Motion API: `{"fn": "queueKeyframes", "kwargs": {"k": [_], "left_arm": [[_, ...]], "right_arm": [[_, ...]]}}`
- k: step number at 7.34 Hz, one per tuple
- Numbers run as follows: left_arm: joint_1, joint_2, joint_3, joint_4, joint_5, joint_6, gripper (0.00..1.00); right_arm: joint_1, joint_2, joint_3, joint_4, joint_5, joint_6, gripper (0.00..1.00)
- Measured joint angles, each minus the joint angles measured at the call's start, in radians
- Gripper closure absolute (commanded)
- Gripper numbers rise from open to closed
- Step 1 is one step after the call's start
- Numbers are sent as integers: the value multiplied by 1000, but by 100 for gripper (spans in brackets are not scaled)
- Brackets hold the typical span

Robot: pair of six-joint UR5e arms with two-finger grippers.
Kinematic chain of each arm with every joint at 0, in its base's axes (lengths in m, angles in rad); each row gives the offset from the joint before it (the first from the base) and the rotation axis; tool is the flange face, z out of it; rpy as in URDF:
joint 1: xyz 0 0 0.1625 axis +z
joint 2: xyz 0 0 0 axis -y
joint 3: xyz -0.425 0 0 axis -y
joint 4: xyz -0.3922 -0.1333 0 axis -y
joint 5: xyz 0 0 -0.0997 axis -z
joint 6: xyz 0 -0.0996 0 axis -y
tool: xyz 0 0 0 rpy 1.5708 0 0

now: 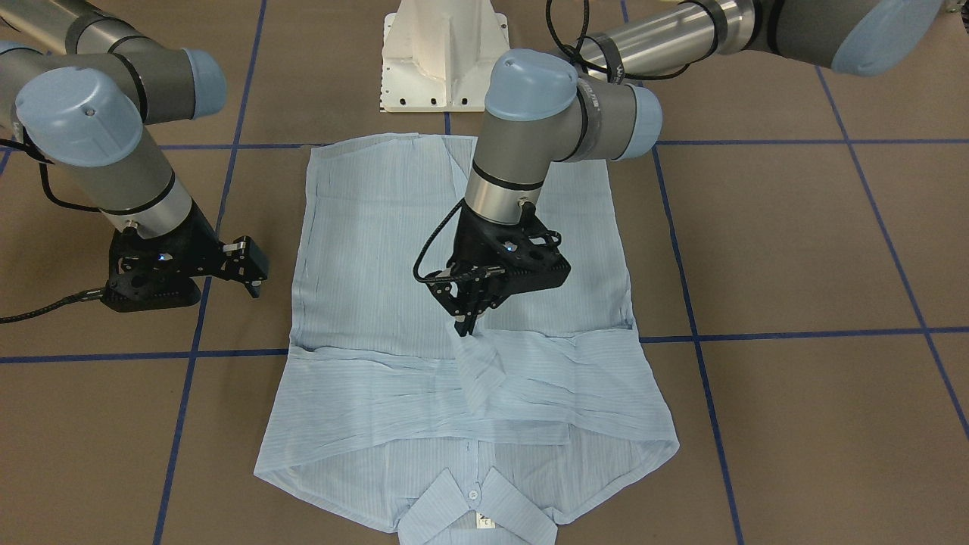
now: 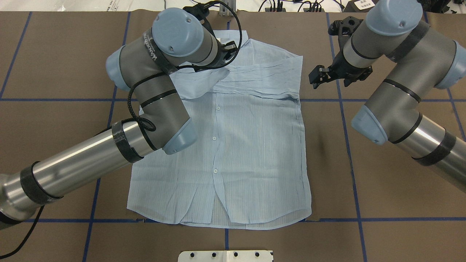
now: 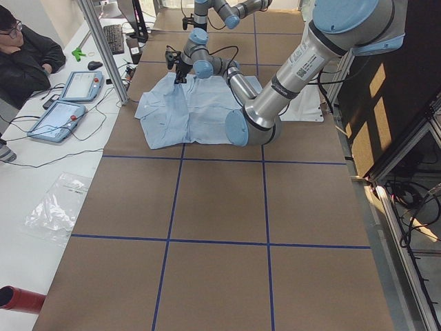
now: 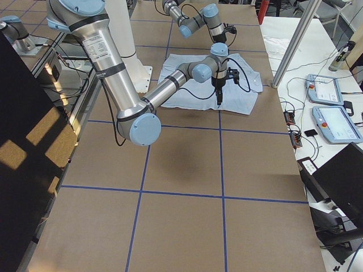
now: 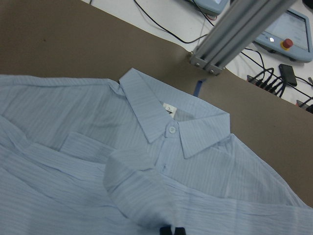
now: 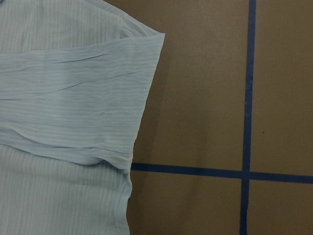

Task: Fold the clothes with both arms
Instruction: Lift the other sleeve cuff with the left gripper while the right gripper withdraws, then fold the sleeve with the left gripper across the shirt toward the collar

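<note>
one cuff (image 1: 478,369) pinched in black left gripper (image 1: 467,327): lay flat across thin light-blue striped shirt (image 1: 378,250), keeping spread right gripper (image 2: 315,77) clear.

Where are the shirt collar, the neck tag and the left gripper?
Shirt collar (image 5: 146,105): left wrist view, on one flap.
Neck tag (image 5: 169,107): left wrist view, the tag's centre.
Left gripper (image 1: 464,327): front-facing view, between the fingers pinching the sleeve (image 1: 477,371).

There is one shirt (image 1: 378,250) and two grippers: the left gripper (image 1: 466,325) is above its sleeve and the right gripper (image 1: 253,280) is just beside its edge. Two arms carry them, the left arm (image 1: 522,151) and the right arm (image 1: 113,151). One white pedestal (image 1: 445,53) stands behind both grippers. Two tablets (image 3: 56,121) and one person (image 3: 27,52) are beyond the left gripper.
</note>
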Motion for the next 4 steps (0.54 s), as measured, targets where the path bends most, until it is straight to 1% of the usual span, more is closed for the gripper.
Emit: {"fn": "queueKeyframes", "kwargs": {"k": [2, 4], "left_arm": [[52, -1, 1, -2, 1, -3, 100], [100, 2, 8, -6, 22, -5, 100]], "right_arm": [[-2, -2, 0, 3, -5, 2, 0], [-2, -5, 1, 4, -3, 1, 0]]}}
